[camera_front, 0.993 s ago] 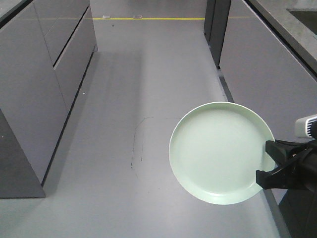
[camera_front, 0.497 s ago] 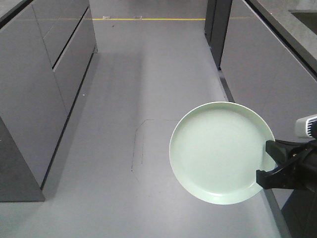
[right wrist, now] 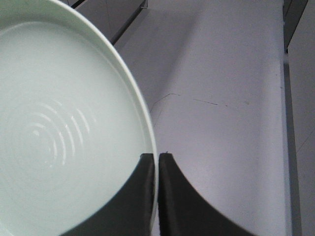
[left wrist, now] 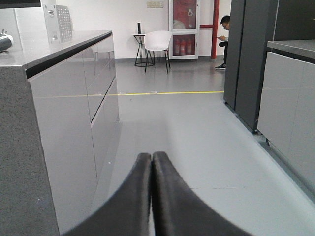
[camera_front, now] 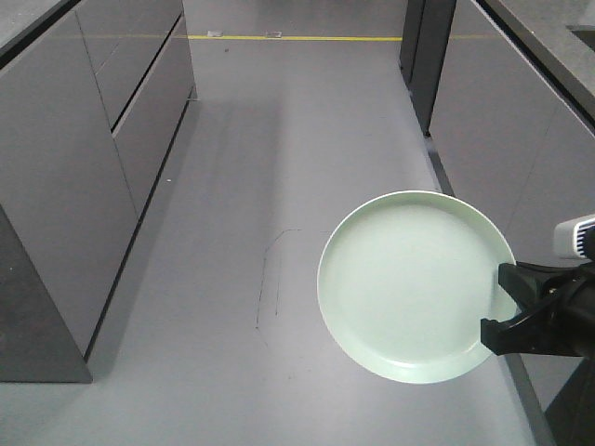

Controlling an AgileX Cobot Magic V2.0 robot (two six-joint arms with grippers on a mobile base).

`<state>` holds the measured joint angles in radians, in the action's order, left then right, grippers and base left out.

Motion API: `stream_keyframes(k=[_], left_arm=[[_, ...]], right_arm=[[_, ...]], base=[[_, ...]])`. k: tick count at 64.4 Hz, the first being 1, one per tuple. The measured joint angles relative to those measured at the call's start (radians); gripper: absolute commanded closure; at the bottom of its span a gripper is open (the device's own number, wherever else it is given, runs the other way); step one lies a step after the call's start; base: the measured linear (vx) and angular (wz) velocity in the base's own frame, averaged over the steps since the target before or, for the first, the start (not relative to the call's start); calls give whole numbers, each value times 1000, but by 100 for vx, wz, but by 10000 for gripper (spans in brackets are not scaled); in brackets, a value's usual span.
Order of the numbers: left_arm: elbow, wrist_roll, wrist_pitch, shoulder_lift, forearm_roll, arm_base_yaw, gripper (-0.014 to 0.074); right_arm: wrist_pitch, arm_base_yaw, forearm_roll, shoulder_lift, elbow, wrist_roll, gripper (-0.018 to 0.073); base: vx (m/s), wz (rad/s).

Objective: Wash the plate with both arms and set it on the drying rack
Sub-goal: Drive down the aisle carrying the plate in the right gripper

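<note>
Right pincer [camera_front: 502, 307] clamps the right edge of the mint-green plate [camera_front: 414, 283], rim pinched between its jaws, plate held in the air over the grey floor [camera_front: 279, 139] between dark grey cabinets [camera_front: 84, 149], hollow side toward the front camera. Left pincer [left wrist: 151, 158] is closed on nothing, jaws pressed together, pointing along the aisle.

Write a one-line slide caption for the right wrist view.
Right gripper pinches the rim of a round pale mint-green plate above grey floor.
</note>
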<state>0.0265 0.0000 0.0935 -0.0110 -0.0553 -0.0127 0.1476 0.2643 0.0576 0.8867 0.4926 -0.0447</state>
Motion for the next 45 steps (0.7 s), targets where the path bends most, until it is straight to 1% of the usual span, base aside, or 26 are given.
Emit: stream_keyframes(k=[45], left_arm=[[0,0,0,0,0,0,602]], right_arm=[[0,0,0,0,0,0,567]], base=[[10,-2]])
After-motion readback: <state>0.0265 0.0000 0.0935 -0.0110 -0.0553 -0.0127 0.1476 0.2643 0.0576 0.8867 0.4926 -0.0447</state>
